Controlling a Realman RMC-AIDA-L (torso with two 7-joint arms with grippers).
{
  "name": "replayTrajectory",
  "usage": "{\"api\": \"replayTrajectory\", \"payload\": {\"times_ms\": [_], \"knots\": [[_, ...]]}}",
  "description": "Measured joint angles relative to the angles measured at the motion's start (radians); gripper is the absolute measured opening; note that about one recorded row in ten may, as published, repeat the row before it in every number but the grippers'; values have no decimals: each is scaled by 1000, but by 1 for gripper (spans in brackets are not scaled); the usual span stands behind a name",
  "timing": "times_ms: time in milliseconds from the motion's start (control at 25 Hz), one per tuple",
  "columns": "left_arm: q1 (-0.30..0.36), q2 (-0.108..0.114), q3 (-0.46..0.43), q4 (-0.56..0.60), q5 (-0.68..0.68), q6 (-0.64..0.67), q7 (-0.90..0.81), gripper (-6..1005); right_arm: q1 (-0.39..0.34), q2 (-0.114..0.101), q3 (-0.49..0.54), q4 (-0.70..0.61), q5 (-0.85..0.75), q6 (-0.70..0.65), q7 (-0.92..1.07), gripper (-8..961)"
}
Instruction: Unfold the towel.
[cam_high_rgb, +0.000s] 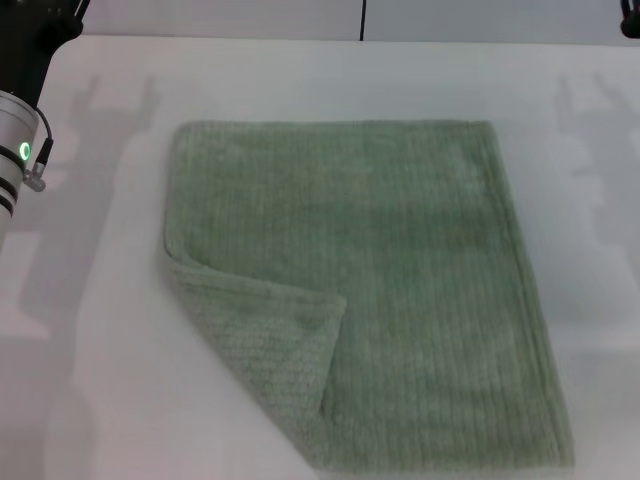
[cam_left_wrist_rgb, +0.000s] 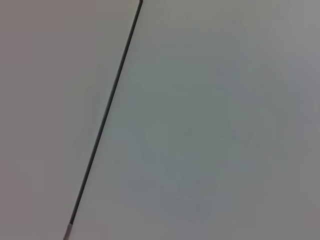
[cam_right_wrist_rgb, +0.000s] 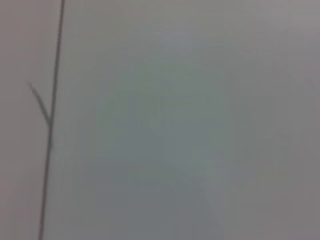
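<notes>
A: Towel (cam_high_rgb: 380, 300) lies flat mid-tabletop (cam_high_rgb: 90, 400); its near-left corner flap (cam_high_rgb: 270, 350) is folded inward.

B: Left arm (cam_high_rgb: 20, 150) at far left is nearer the flap. The left pincer is open; the right isn't visible, and its state can't be told.

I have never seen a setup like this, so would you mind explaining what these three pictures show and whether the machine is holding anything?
This is a two-armed robot with a camera on its head and one on each wrist. The head view looks down on a white table, where a sage-green towel lies nearly flat. Only one corner is folded over, the near one on the robot's left, showing the underside. That flap is what remains to unfold. Part of the left arm appears at the left edge of that view, and a dark bit at the top right corner is probably the right arm. The right gripper isn't visible, and nothing touches the towel. The two wrist views show only a pale blank surface crossed by a thin dark line, so they say little.
</notes>
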Motion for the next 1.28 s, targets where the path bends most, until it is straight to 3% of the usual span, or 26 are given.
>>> {"api": "replayTrajectory", "payload": {"times_ms": [240, 440, 480, 520, 560, 680, 760, 800, 920, 960, 1120, 1160, 1280], "knots": [[1, 2, -3, 6, -4, 0, 9, 809, -17, -9, -41, -69, -63, 116, 11, 345], [3, 4, -3, 17, -8, -6, 10, 810, -119, -22, 16, -351, -189, 412, 5, 119], [3, 4, -3, 17, -8, -6, 10, 810, -119, -22, 16, -351, -189, 412, 5, 110], [3, 4, -3, 17, -9, -6, 10, 810, -164, -16, 65, -470, -260, 542, 3, 100], [3, 4, -3, 17, -9, -6, 10, 810, -164, -16, 65, -470, -260, 542, 3, 91], [5, 5, -3, 17, -9, -5, 11, 810, -223, -7, 97, -645, -328, 731, 2, 63], [6, 5, -3, 18, -9, -4, 11, 810, -247, -7, 105, -790, -335, 927, 2, 44], [7, 5, -3, 18, -9, -4, 11, 810, -247, -7, 105, -790, -335, 927, 2, 35], [10, 5, -4, 18, -9, -1, 11, 810, -242, -11, 115, -936, -341, 1195, 2, 7], [10, 5, -4, 18, -9, -1, 11, 810, -242, -11, 115, -936, -341, 1195, 2, 7], [13, 5, -5, 18, -9, 0, 11, 810, -221, -13, 122, -1098, -347, 1477, 1, 6], [13, 5, -5, 18, -9, 0, 11, 810, -221, -13, 122, -1098, -347, 1477, 1, 6], [15, 5, -6, 18, -9, 0, 11, 810, -192, -12, 139, -1177, -343, 1644, 5, 6]]}}
